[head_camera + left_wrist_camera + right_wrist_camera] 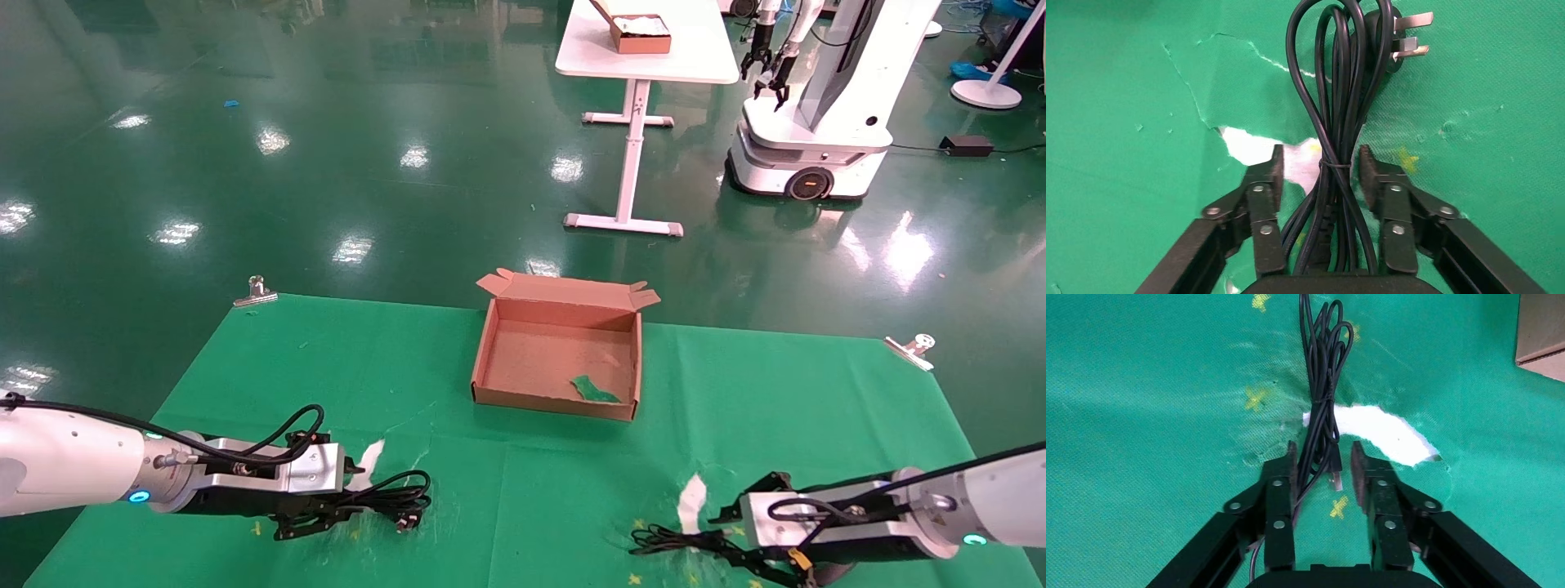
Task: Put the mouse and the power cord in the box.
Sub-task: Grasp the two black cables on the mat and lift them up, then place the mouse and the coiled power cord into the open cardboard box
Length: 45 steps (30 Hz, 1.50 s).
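- Honestly, I worry the power cord [1338,122] slips free as I lift: its loops are held by one thin tie and could snag the box [559,356] wall.
- It lies near left on the cloth [270,367], between the released fingers of my left claw [1320,168].
- My right claw [1322,462], also spread, straddles the mouse cable [1321,404] near right; I can't make out the mouse itself.

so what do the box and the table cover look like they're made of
The box looks like plain brown cardboard, matte, with folded flaps and raw edges. The table cover looks like thin green woven or non-woven cloth: the left wrist view shows a fine dotted weave and ragged tears with a white surface showing beneath. Its exact fibre can't be told.
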Available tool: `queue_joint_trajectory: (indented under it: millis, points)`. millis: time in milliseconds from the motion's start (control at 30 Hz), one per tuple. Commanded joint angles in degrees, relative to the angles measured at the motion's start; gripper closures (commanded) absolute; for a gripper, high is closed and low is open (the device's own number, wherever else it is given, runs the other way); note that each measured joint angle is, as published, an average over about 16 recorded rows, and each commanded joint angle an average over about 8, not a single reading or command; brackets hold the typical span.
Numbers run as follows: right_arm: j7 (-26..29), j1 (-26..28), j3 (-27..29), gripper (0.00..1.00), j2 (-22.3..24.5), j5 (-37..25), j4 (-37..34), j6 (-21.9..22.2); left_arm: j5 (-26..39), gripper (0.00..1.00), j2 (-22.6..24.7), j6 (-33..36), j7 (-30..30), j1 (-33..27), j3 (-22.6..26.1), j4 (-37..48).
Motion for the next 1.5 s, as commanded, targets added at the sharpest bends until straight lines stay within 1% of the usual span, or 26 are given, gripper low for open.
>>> queue_joint_trajectory:
  millis: [33,467,533,633,800,933,1000,1100,1200,1267,1333,1400,1500]
  points:
    - [0.0,0.0,0.0,1.0,0.0,0.0,0.0,0.0,0.0,1.0,0.0,0.0,0.0,0.0,0.0,0.0]
    - [0.0,0.2,0.2,1.0,0.3,0.4,0.1,-0.5,0.0,1.0,-0.1,0.1,-0.3,0.0,0.0,0.1]
    - [0.3,0.4,0.7,1.0,0.8,1.0,0.0,-1.1,-0.3,1.0,-0.3,0.5,-1.2,-0.3,-0.2,0.6]
    - [0.8,1.3,1.8,1.0,2.3,2.6,-0.2,-2.6,-2.3,1.0,-1.1,2.2,-4.1,-1.1,-1.6,2.3]
    - [2.3,5.7,3.8,1.0,6.6,5.4,0.4,-5.9,-8.4,1.0,-3.7,7.9,-9.5,-4.1,-5.8,4.8]
    - [3.9,11.5,4.4,1.0,9.2,6.1,2.9,-7.3,-12.7,1.0,-4.0,12.3,-12.9,-7.9,-8.8,4.9]
    - [5.2,14.2,4.6,1.0,9.0,6.3,4.0,-7.4,-14.3,1.0,-3.1,13.1,-14.6,-9.8,-9.9,4.7]
    - [6.8,16.9,5.0,1.0,6.5,6.8,5.0,-6.6,-16.3,1.0,-0.5,11.8,-16.8,-12.5,-11.4,4.2]
    - [7.4,17.5,5.5,1.0,1.9,7.6,4.7,-4.1,-17.8,1.0,3.0,7.6,-17.9,-14.7,-12.4,3.4]
    - [7.0,17.1,5.6,1.0,-1.8,7.8,3.9,-0.7,-18.5,1.0,5.5,3.9,-18.2,-15.9,-12.9,3.0]
    - [6.4,16.3,5.6,1.0,-5.6,7.7,2.8,4.6,-18.9,1.0,7.6,0.5,-18.2,-17.0,-13.2,2.7]
    - [5.6,15.4,5.5,1.0,-9.2,7.3,1.6,10.9,-19.3,1.0,9.2,-2.3,-18.2,-17.9,-13.5,2.5]
    - [5.1,13.5,5.3,1.0,-13.7,6.8,-0.2,20.4,-19.9,1.0,10.5,-4.4,-18.2,-18.8,-13.9,2.6]
